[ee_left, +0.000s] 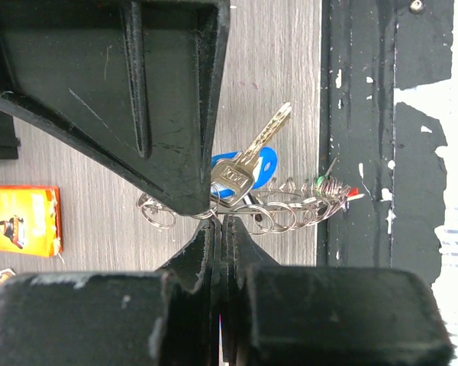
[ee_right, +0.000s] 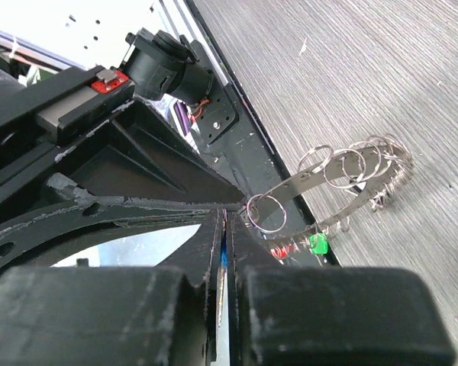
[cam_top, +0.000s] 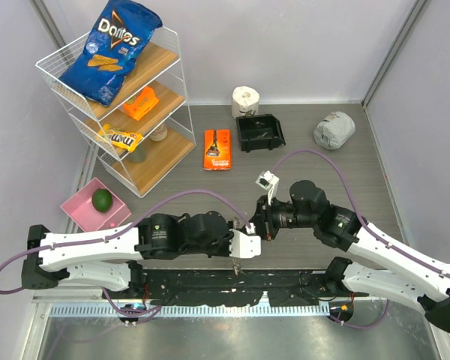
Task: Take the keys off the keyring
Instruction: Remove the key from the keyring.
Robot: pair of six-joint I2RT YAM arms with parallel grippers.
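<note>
1. The two arms meet in the middle, close to the near edge of the table [cam_top: 322,161].
2. The keyring [ee_left: 278,217] is there, held up between the two grippers and not lying flat on the table.
3. The left gripper [ee_left: 221,229] has its fingers pressed tight together. They pinch the keyring at its small loops.
4. The right gripper [ee_right: 223,229] has its fingers pressed together too. A thin blue bit and a thin metal bit show between them, so it looks like it pinches one of the keys.
5. The tips of the two grippers are almost touching.
6. The keys [ee_left: 253,156] are on the ring. A silver one sticks up and tilts to the side, with a blue head [ee_left: 269,162] right behind it.
7. A green head [ee_right: 317,244] and a red one [ee_right: 286,250] hang on the ring next to each other.
8. The ring sticks out to one side of the grippers, with lots of little round loops along it.
9. Far from the arms, an orange pack [cam_top: 217,148] lies flat on the table.
10. A wire shelf [cam_top: 176,90] stands at the far left with a blue chip bag [cam_top: 111,49] on top.
11. A pink tray [cam_top: 79,210] on the left holds a green ball [cam_top: 102,199].
</note>
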